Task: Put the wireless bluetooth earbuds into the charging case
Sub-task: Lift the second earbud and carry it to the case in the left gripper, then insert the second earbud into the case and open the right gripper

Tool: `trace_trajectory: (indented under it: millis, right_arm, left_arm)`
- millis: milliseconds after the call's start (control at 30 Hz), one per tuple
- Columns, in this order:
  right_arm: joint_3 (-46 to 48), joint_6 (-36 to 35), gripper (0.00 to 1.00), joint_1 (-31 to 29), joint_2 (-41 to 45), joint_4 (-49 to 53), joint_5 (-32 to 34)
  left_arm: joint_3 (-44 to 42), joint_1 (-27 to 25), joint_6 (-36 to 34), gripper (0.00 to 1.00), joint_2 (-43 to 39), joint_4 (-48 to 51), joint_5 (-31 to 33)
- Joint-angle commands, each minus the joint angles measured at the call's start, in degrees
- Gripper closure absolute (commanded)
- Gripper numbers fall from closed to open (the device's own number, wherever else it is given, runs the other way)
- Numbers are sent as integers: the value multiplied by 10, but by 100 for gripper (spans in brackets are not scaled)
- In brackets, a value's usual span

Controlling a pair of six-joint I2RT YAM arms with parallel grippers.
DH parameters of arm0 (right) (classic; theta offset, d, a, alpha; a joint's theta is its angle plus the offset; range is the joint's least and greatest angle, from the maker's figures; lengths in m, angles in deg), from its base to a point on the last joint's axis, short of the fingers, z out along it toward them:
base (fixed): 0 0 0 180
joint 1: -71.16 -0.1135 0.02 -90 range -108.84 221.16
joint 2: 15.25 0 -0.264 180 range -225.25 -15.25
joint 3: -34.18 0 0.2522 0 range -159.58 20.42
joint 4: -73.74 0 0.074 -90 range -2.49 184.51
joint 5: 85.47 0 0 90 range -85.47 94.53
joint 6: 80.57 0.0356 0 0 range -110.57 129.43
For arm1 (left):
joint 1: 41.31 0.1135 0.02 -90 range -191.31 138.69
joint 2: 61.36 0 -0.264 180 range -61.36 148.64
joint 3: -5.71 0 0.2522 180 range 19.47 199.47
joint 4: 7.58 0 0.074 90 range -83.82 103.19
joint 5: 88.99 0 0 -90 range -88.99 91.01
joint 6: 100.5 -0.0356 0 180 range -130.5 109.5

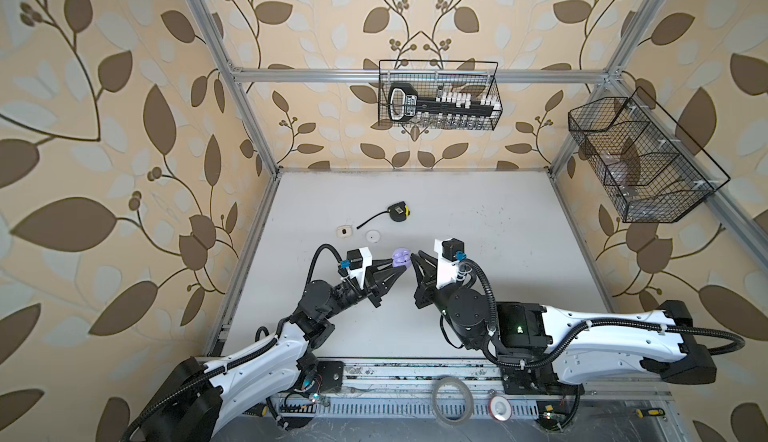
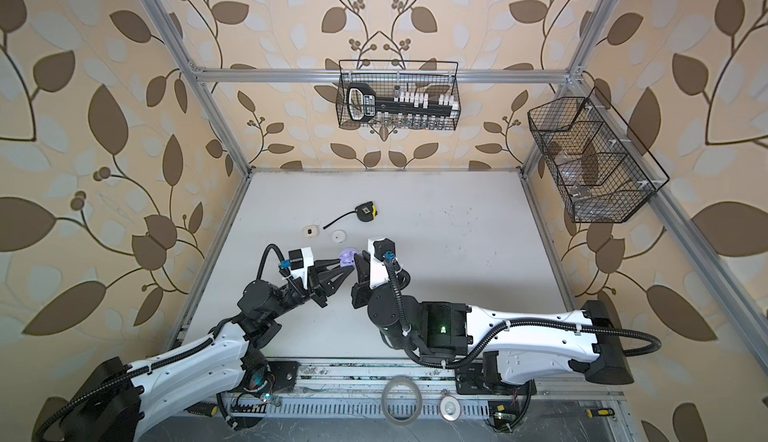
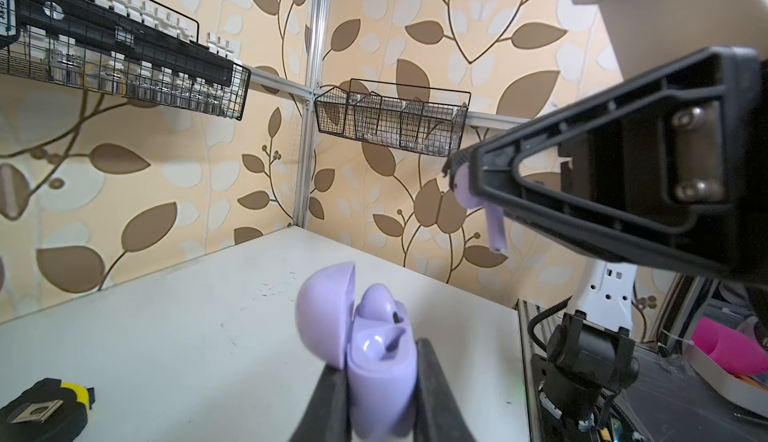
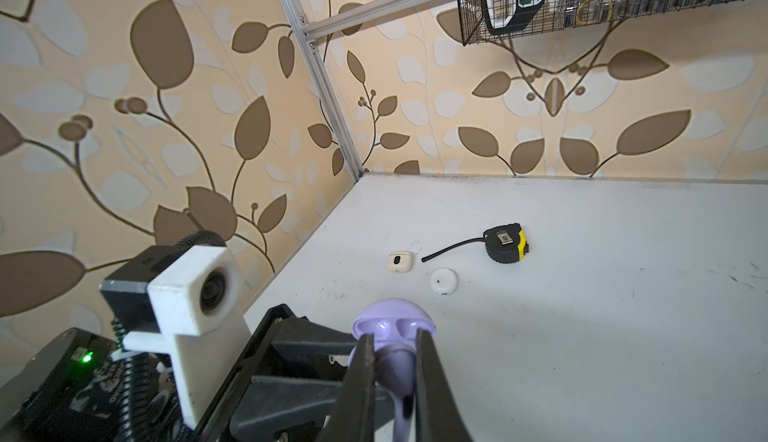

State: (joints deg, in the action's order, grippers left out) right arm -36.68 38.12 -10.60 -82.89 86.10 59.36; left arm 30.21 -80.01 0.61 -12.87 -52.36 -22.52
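You had bright, even, soft light, with only faint shadows on the table (image 1: 457, 220). Your top views bowed at the edges; your wrist views blurred the close lavender case (image 3: 382, 373) and earbud (image 4: 397, 367).

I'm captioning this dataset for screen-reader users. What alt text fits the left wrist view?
The left gripper holds an open lavender charging case, while the right gripper pinches a lavender earbud, stem pointing downward. A tape measure lies on the white table; wire baskets hang on leaf-patterned walls.
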Motion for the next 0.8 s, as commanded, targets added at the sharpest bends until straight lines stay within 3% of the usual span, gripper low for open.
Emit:
trace_trajectory:
  millis: [0,233,433,767]
  right_arm:
    - [11,-7,94,-5,-4,-23,-18]
    - [29,-25,94,3,-1,-69,-60]
    - [43,-1,95,47,-18,-97,-125]
    - [17,-22,96,50,-57,-92,-109]
  left_arm:
    - [18,-5,-5,100,-4,-38,10]
    - [20,-9,-4,100,-6,-33,11]
    - [20,-11,-4,100,-11,-28,14]
    - [19,-12,-7,100,-20,-19,16]
